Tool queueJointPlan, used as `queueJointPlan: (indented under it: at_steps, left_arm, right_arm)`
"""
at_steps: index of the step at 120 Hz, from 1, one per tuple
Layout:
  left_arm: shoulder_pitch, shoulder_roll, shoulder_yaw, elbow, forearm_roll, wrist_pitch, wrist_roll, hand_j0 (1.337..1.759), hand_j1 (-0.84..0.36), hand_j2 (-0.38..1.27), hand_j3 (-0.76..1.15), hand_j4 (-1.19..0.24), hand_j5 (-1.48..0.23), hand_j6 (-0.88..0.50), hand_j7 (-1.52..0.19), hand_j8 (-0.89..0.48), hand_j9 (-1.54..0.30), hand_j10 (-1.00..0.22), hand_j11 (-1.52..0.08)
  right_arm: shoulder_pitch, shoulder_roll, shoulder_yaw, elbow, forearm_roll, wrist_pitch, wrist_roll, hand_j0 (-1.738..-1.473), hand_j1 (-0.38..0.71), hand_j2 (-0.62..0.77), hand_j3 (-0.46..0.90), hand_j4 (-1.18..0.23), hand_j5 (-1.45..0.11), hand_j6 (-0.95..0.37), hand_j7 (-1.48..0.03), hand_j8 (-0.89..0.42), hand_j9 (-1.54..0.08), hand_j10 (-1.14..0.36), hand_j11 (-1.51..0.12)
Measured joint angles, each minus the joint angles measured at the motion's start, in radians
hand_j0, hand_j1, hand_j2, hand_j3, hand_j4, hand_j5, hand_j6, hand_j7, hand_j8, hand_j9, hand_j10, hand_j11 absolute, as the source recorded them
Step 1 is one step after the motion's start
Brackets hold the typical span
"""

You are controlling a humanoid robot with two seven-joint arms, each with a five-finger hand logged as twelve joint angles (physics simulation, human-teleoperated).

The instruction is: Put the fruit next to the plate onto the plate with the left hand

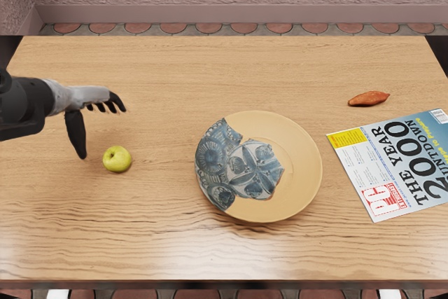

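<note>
A small yellow-green apple [117,159] lies on the wooden table, left of a tan plate [301,166] with a blue patterned patch. My left hand [89,115] comes in from the left edge and hovers just up and left of the apple, apart from it. Its fingers are spread, the thumb pointing down, and it holds nothing. The right arm does not show.
An orange-brown sweet potato [368,99] lies at the right, beyond the plate. A magazine [395,166] lies at the right edge of the table [210,68]. A wall with a tiled floor strip runs behind the table.
</note>
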State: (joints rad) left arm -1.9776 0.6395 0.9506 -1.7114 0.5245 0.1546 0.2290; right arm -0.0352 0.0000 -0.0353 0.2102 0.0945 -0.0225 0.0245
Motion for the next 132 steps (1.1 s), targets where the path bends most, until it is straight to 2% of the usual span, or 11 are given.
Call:
queueJointPlan:
  at_steps: [21, 46, 61, 92, 115, 132]
  left_arm:
    - [-0.001, -0.056, 0.043, -0.014, -0.003, 0.089, -0.001, 1.658, 0.05, 0.05, 0.0, -0.25, -0.33, -0.25, -0.33, -0.25, -0.33, -0.25, -0.33]
    - [0.015, -0.116, 0.052, -0.02, -0.004, 0.116, -0.003, 1.658, 0.05, 0.05, 0.0, -0.25, -0.33, -0.25, -0.33, -0.25, -0.33, -0.25, -0.33]
    - [0.038, -0.142, 0.054, -0.02, -0.005, 0.123, -0.002, 1.658, 0.05, 0.05, 0.0, -0.25, -0.33, -0.25, -0.33, -0.25, -0.33, -0.25, -0.33]
    - [0.087, -0.2, 0.064, -0.014, -0.005, 0.241, -0.001, 1.658, 0.04, 0.05, 0.0, -0.26, -0.33, -0.26, -0.33, -0.26, -0.33, -0.26, -0.33]
    - [0.129, -0.244, 0.074, 0.007, 0.002, 0.252, 0.002, 1.658, 0.04, 0.05, 0.0, -0.26, -0.33, -0.26, -0.33, -0.26, -0.33, -0.26, -0.33]
    - [0.167, -0.259, 0.074, 0.036, 0.034, 0.26, 0.029, 1.658, 0.04, 0.05, 0.0, -0.26, -0.33, -0.26, -0.33, -0.26, -0.33, -0.26, -0.33]
  right_arm:
    - [0.0, 0.0, 0.0, 0.0, 0.0, 0.0, 0.0, -1.658, -0.31, -0.01, 0.0, -0.03, -0.04, -0.03, -0.04, -0.03, -0.04, -0.03, -0.04]
    - [0.0, 0.0, 0.0, 0.0, 0.0, 0.0, 0.0, -1.658, -0.31, -0.01, 0.0, -0.03, -0.04, -0.03, -0.04, -0.03, -0.04, -0.03, -0.04]
    - [0.0, 0.0, 0.0, 0.0, 0.0, 0.0, 0.0, -1.658, -0.31, -0.01, 0.0, -0.03, -0.04, -0.03, -0.04, -0.03, -0.04, -0.03, -0.04]
    - [0.0, 0.0, 0.0, 0.0, 0.0, 0.0, 0.0, -1.658, -0.31, -0.01, 0.0, -0.03, -0.04, -0.03, -0.04, -0.03, -0.04, -0.03, -0.04]
    - [0.0, 0.0, 0.0, 0.0, 0.0, 0.0, 0.0, -1.658, -0.31, -0.01, 0.0, -0.03, -0.04, -0.03, -0.04, -0.03, -0.04, -0.03, -0.04]
    - [0.0, 0.0, 0.0, 0.0, 0.0, 0.0, 0.0, -1.658, -0.31, -0.01, 0.0, -0.03, -0.04, -0.03, -0.04, -0.03, -0.04, -0.03, -0.04]
